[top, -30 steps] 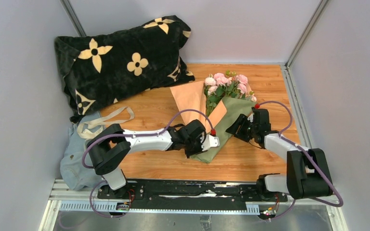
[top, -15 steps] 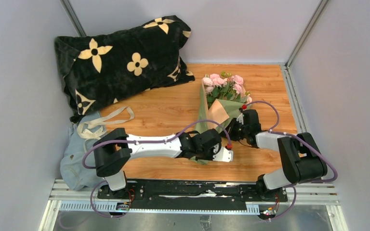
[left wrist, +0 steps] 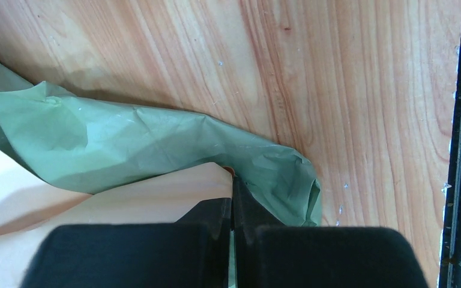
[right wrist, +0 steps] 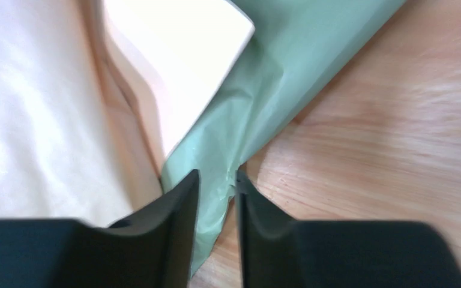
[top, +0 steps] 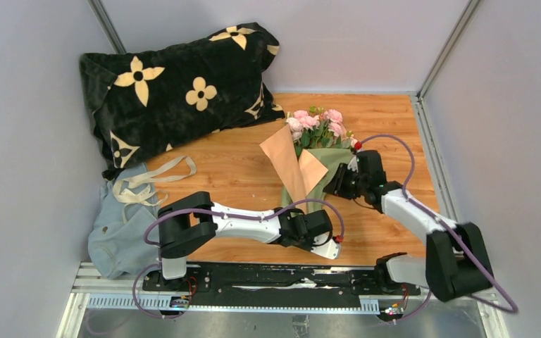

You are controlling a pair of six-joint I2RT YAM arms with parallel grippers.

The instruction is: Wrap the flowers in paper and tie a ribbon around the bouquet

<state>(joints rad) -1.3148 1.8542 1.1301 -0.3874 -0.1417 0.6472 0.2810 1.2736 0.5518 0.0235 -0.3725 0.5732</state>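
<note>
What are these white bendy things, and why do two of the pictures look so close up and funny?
They are two robot arms bolted to a wooden table. The wide picture looks down from above. The two close-ups come from small cameras on each wrist, so you see black fingers at the bottom. On the table lie pink flowers in green and tan paper, a black pillow and a blue-grey cloth. The left gripper pinches the paper's near end. The right gripper has its jaws slightly apart, green paper between them.
</note>
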